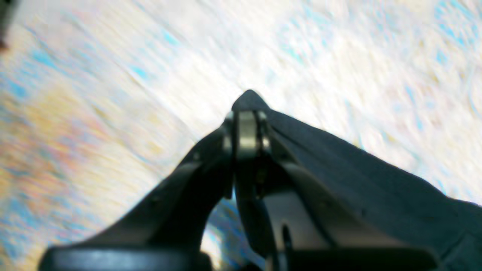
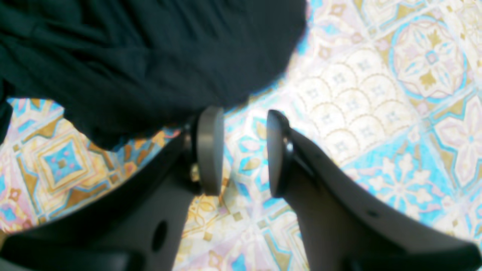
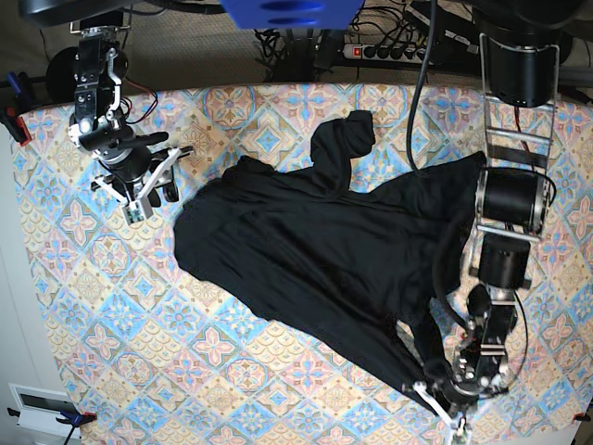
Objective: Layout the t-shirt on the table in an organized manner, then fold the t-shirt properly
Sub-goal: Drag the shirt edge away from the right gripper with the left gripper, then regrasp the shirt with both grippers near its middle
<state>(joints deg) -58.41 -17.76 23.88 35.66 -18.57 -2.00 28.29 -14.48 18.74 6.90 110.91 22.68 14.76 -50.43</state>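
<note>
Black t-shirt (image 3: 315,250) spread crumpled across the middle of the table (image 3: 83,297), one sleeve bunched toward the far edge, a corner drawn out toward the near edge on the base view's right; left gripper (image 1: 246,130) clamped on that corner, fabric poking just past the closed tips, blurred pattern behind; right gripper (image 2: 241,150) parted over bare tiled cloth, holding nothing, one pad (image 2: 209,150) just beside the garment's edge.
</note>
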